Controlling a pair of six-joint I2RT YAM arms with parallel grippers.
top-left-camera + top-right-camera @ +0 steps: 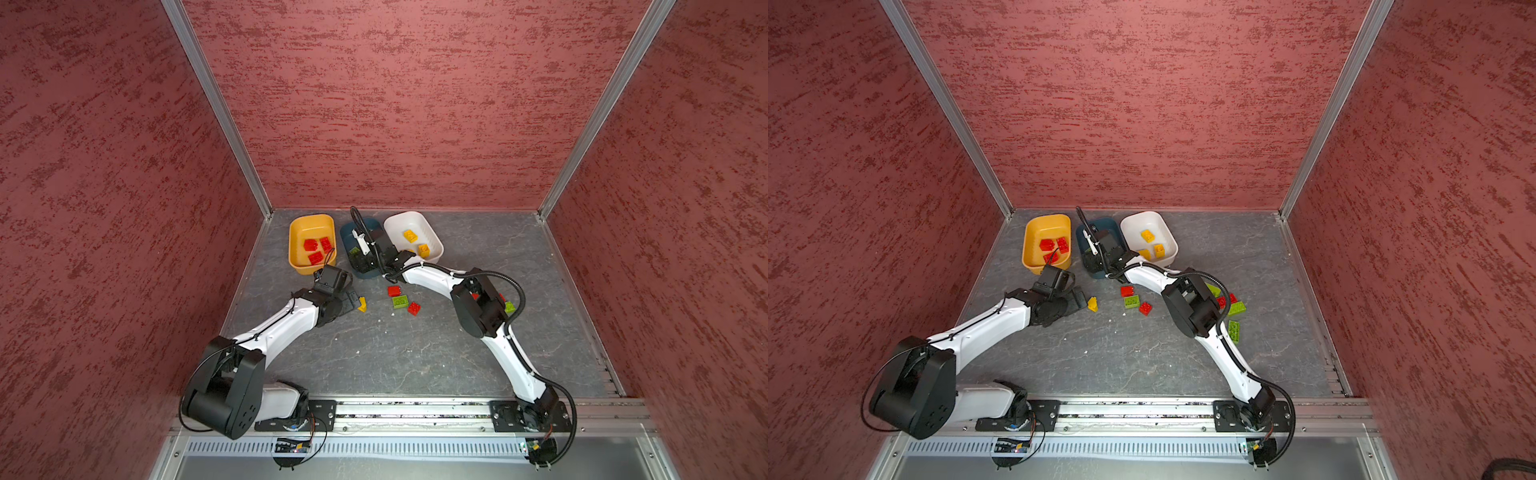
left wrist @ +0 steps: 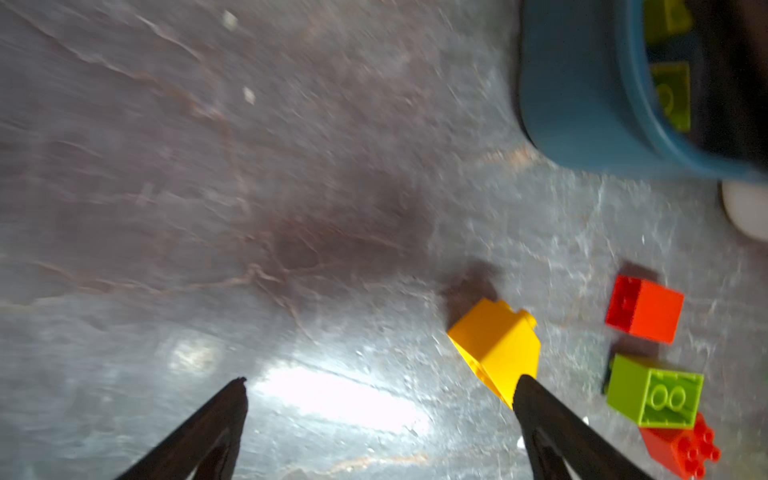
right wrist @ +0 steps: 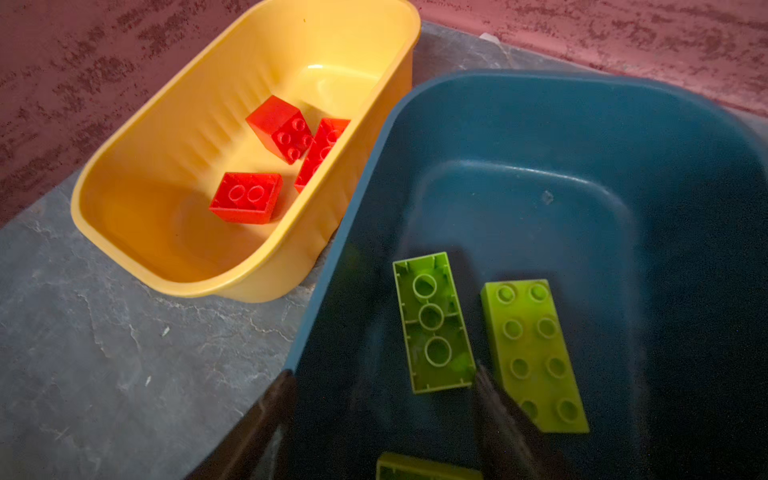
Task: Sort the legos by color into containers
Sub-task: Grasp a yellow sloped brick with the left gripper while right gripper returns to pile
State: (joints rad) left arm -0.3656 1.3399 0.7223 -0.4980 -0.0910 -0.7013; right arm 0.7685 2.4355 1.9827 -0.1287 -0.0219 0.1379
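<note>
R hand (image 3: 382,370) apart over teal tub (image 3: 519,79), green legos (image 3: 432,322) inside; L hand (image 2: 382,378) apart by yellow lego (image 2: 494,345).

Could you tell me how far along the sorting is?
Done: three red bricks in yellow tub, green bricks in teal tub, yellow bricks in white tub. In hand: left pincer open beside loose yellow brick. Remaining: loose red and green bricks too.

Bright, sharp top views; blurred wrist views, glare on table (image 2: 340,399).
</note>
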